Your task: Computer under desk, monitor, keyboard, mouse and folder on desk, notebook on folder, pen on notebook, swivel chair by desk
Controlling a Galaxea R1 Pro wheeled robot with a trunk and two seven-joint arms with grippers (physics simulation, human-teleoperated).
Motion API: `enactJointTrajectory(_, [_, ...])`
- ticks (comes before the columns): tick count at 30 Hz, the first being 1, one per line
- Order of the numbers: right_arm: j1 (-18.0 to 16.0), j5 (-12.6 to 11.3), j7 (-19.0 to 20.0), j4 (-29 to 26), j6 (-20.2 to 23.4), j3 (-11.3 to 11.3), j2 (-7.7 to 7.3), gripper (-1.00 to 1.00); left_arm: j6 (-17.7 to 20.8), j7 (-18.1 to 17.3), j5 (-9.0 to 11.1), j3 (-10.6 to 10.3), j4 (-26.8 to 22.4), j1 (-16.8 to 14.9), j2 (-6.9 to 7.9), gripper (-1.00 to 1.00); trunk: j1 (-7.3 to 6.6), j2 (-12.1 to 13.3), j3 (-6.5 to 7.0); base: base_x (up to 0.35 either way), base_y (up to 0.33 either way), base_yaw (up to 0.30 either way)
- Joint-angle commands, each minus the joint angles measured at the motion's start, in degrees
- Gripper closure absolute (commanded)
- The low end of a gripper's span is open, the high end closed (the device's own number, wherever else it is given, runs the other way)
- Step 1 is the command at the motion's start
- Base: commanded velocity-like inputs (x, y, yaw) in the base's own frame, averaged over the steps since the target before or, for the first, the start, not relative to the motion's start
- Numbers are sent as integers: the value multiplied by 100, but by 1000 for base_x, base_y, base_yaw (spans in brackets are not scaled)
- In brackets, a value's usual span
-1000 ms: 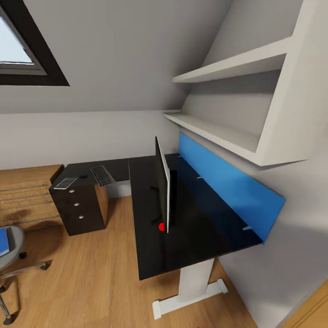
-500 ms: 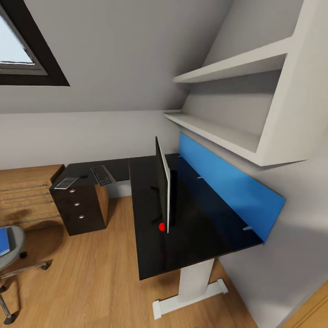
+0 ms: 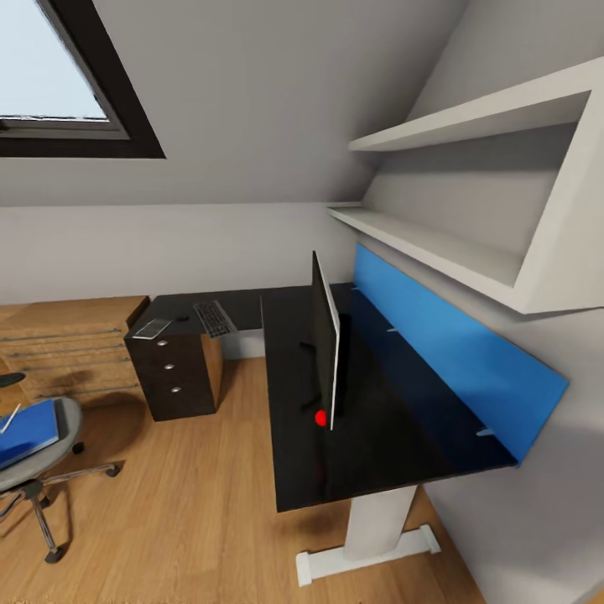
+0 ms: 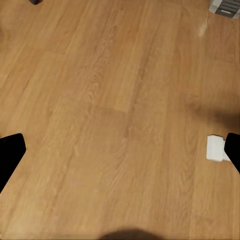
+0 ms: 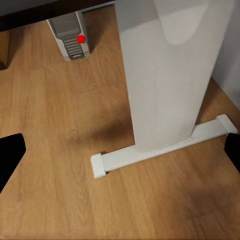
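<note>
The L-shaped desk (image 3: 285, 470) has a glossy black top and a blue back panel. The monitor (image 3: 325, 344) stands edge-on on it. On the far wing lie the keyboard (image 3: 214, 318), a small dark mouse (image 3: 182, 319) and a flat grey sheet-like thing (image 3: 151, 328), perhaps the notebook. The blue folder (image 3: 29, 428) rests on the swivel chair (image 3: 50, 457) at the left. The computer (image 5: 70, 35) stands on the floor under the desk. I cannot make out the pen. My left gripper (image 4: 120, 155) and right gripper (image 5: 120, 152) hang open over the floor, holding nothing.
A white desk leg (image 5: 165, 75) with a long foot stands close before my right gripper. A light wooden chest (image 3: 67, 344) sits against the far wall, at the left. White shelves (image 3: 470, 252) overhang the desk's back. Wooden floor lies between chair and desk.
The whole head view has shifted: desk and monitor now sit further right in the picture and more of the chair and folder shows. The things themselves have not moved.
</note>
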Motion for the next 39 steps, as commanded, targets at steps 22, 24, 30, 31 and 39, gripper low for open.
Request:
enactJointTrajectory(22, [-5, -25, -53, -6, -15, 34, -18, -100, -11, 13, 38, -48, -4, -3, 5, -100, 3, -13, -28, 0, -15, 14])
enactJointTrajectory(24, [-5, -23, -53, -3, -15, 34, -16, -100, -11, 11, 38, -48, -4, -3, 5, -100, 3, -13, -28, 0, -217, 36])
enactJointTrajectory(30, [-5, -21, -53, -5, -14, 34, -17, -100, -11, 8, 38, -48, -4, -3, 4, -100, 3, -13, -29, 0, -255, 50])
enactJointTrajectory(31, [-5, -20, -53, -6, -16, 34, -19, -100, -11, 7, 38, -48, -4, -3, 4, -100, 3, -13, -30, 0, -151, 17])
enactJointTrajectory(39, [-5, 5, -53, -9, -22, 34, -25, -100, -10, 15, 39, -48, -4, -3, 5, -100, 3, -13, -30, 0, -32, 4])
